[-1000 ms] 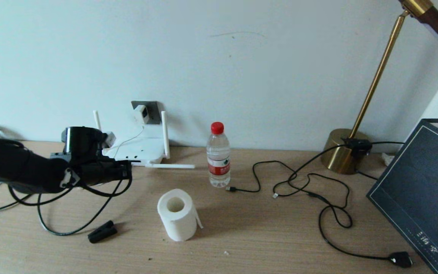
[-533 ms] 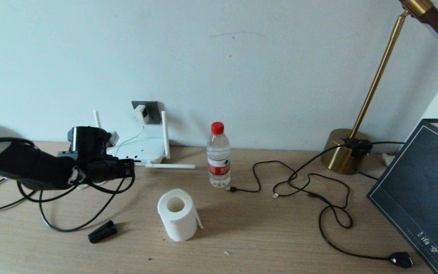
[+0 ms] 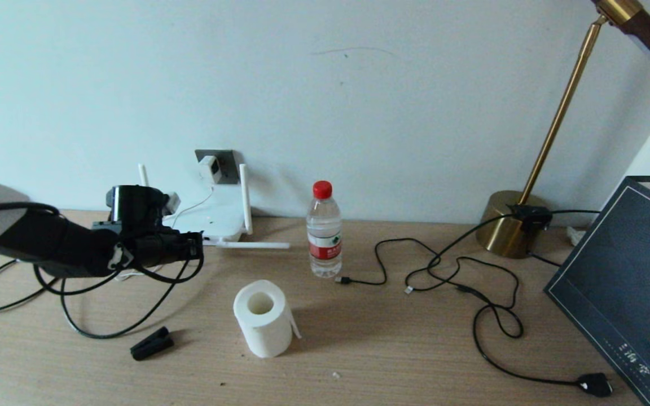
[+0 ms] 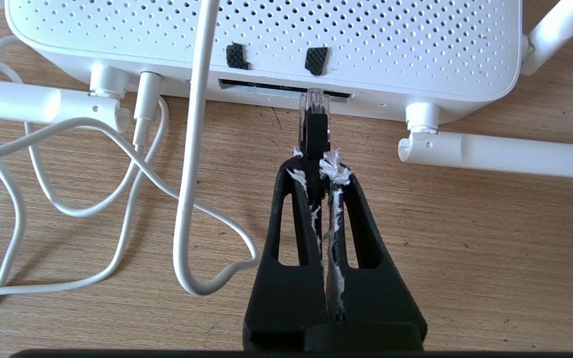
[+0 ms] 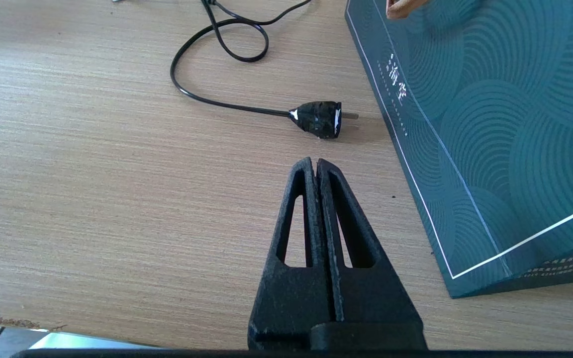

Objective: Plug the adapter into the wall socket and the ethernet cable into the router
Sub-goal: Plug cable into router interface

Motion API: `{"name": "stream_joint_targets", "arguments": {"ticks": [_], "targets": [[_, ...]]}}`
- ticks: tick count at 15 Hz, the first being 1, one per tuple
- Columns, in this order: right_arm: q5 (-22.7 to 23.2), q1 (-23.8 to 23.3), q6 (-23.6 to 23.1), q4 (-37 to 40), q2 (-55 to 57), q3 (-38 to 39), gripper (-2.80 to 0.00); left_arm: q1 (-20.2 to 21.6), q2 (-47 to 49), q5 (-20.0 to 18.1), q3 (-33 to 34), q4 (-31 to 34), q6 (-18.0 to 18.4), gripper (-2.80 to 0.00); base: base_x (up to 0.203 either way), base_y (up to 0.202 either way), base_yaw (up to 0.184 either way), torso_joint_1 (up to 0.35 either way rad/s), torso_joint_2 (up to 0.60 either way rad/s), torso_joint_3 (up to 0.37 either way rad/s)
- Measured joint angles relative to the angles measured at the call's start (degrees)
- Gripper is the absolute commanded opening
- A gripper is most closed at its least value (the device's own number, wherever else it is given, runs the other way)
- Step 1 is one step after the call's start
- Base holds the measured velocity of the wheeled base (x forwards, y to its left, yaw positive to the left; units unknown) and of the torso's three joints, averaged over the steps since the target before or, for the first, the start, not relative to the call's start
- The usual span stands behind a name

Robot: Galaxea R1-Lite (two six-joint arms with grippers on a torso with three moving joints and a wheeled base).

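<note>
Desk-level left pincer (image 4: 316, 164) at router (image 4: 266, 44)

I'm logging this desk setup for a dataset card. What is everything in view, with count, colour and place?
router: 1, white, by wall, left
adapter: 1, white, in wall socket, grey
ethernet cable: 1, black, clear tip at router port
white cords: looped beside router
water bottle: 1, clear, red cap, centre
paper roll: 1, white, front
black clip: 1, front left
black cables: right of bottle
plug: 1, black
lamp: 1, brass, right
bag: 1, dark teal, far right
left gripper: shut on ethernet cable
right gripper: shut, empty, above table
</note>
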Motion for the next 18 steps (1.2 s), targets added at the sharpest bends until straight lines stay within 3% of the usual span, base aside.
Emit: {"name": "stream_joint_targets", "arguments": {"ticks": [18], "targets": [[0.00, 0.00, 0.02, 0.00, 0.00, 0.00, -2.80, -0.15, 0.02, 0.03, -0.68, 0.37, 0.12, -2.80, 0.000, 0.000, 0.000, 0.000, 0.00, 0.000]]}}
